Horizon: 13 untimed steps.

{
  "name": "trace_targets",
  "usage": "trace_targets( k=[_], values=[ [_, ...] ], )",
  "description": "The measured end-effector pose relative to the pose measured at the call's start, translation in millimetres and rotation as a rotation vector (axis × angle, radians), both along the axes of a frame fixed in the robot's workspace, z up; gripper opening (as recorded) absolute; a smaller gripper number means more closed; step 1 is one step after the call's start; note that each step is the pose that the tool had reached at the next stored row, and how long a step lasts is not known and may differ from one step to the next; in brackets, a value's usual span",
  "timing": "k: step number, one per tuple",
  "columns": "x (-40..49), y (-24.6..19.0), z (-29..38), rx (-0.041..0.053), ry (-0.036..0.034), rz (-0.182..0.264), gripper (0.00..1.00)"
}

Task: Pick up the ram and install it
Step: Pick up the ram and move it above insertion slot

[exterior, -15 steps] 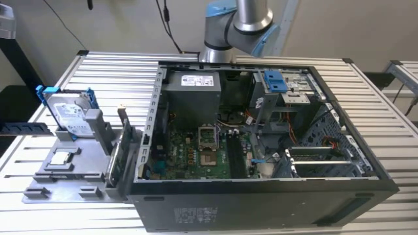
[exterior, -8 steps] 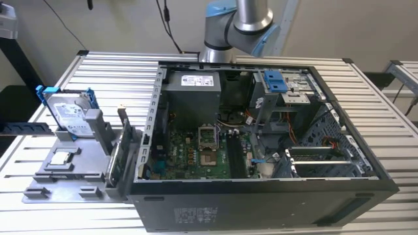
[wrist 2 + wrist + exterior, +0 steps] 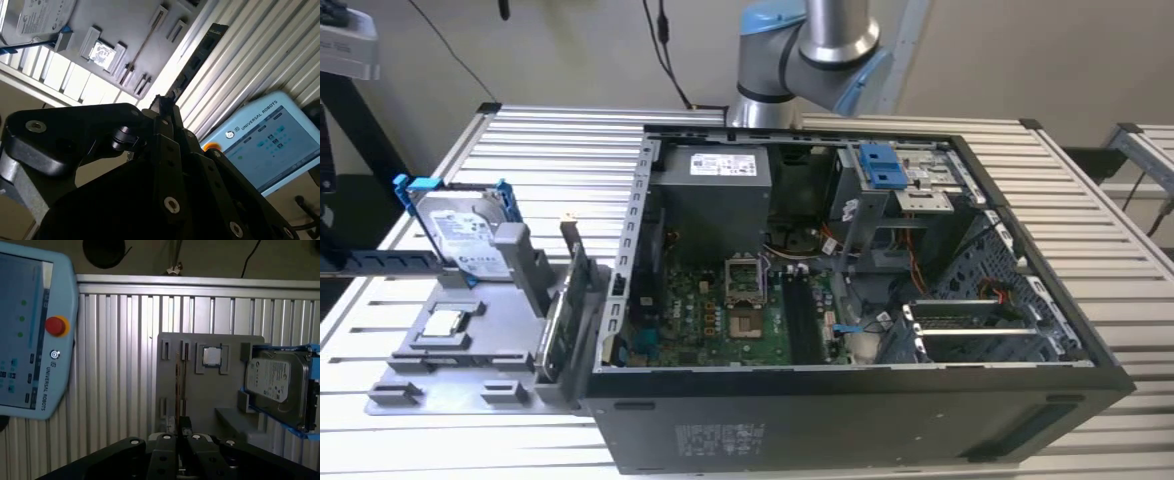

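Observation:
The ram (image 3: pixel 180 385) stands on edge in the slots of a grey fixture plate (image 3: pixel 200 405), seen as a thin line from above. It runs as a slim line across the plate (image 3: pixel 142 47) in the second wrist view too. In the exterior view the fixture (image 3: pixel 454 360) sits on the table at the left, with boards on edge (image 3: pixel 567 310) along its side nearest the case. My gripper (image 3: pixel 182 434) hangs well above the ram, apart from it, fingers shut on a thin board; its tip (image 3: pixel 164 104) converges to a point. Black memory slots (image 3: pixel 803 310) lie on the motherboard inside the open case (image 3: pixel 854 400).
A silver hard drive (image 3: pixel 460 235) with blue rails leans on the fixture, and a processor chip (image 3: pixel 211 356) lies in its pocket. A light-blue teach pendant (image 3: pixel 30 335) with a red button rests on the slatted table (image 3: pixel 120 365). The arm (image 3: pixel 807 50) rises behind the case.

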State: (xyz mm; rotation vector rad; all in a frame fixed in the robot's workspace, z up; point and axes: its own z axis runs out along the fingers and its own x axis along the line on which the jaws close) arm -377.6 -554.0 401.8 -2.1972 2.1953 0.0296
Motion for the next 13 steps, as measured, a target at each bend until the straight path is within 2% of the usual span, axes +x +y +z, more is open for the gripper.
trace_targets(
  k=[13],
  values=[
    [27.6, 0.0, 0.0, 0.0000, 0.0004, 0.000, 0.14]
  ],
)
